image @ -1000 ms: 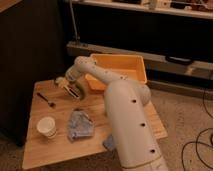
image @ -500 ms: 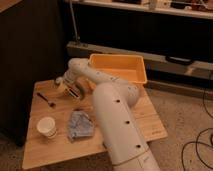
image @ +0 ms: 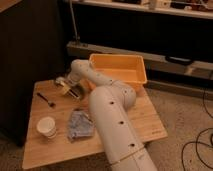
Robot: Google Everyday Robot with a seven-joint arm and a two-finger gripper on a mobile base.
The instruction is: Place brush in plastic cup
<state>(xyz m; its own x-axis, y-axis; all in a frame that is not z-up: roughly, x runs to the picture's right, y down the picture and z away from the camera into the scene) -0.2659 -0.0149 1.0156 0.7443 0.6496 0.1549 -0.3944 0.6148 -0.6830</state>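
Gripper (image: 66, 84) sits low over the far-left part of the wooden table (image: 145, 117), just left of the orange bin (image: 118, 58). Its jaws are spread apart, not clamped on anything. The brush (image: 77, 92) lies on the tabletop right at the claw, black bristles showing on its right side. It is not in any cup. The plastic cup (image: 63, 89) is probably the yellow-green patch directly under the claw, though it is hard to separate from the brush's pale handle.

A dark utensil (image: 47, 99) lies to the left of the brush, apart from it. A white cup (image: 47, 127) stands upright near the left front edge. A grey-blue cloth (image: 77, 125) lies crumpled just right of that cup.

Change from a second ago: the thick white arm (image: 114, 122) has barely moved sideways and is still beside the cloth's right edge. The claw itself has moved down, and the brush, utensil, white cup and bin are where they were.
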